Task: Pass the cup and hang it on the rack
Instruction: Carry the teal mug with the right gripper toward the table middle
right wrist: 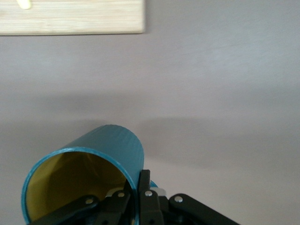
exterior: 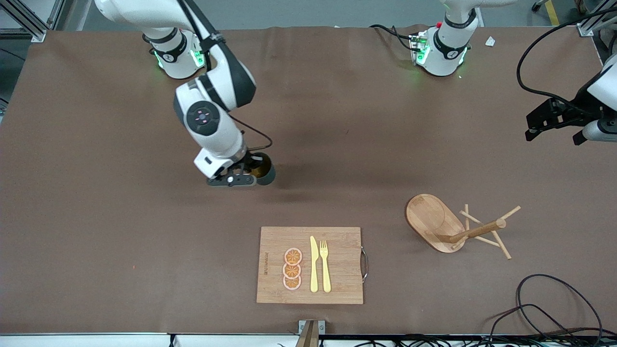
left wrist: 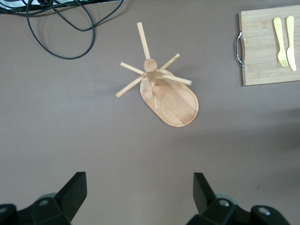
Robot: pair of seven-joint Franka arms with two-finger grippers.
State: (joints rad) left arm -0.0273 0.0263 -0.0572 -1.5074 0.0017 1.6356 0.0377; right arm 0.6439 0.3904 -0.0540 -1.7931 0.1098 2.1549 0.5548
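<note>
The cup (exterior: 264, 171) is clenched in the right gripper (exterior: 239, 174), above the bare brown table (exterior: 96, 217) around eleven o'clock from the cutting board (exterior: 274, 241). In the right wrist view the cup (right wrist: 84, 173) hangs upright, its yellowish inside showing, the fingers (right wrist: 145, 199) pinching its rim wall. The rack (exterior: 453, 226) stands at about three o'clock from the board, toward the left arm's end, its pegs bare. On the board lie three orange slices (exterior: 292, 269), a yellow knife (exterior: 314, 264) and a fork (exterior: 325, 265). The left gripper (exterior: 554, 118) waits with jaws released, up in the air at about one o'clock from the rack (left wrist: 161, 89).
</note>
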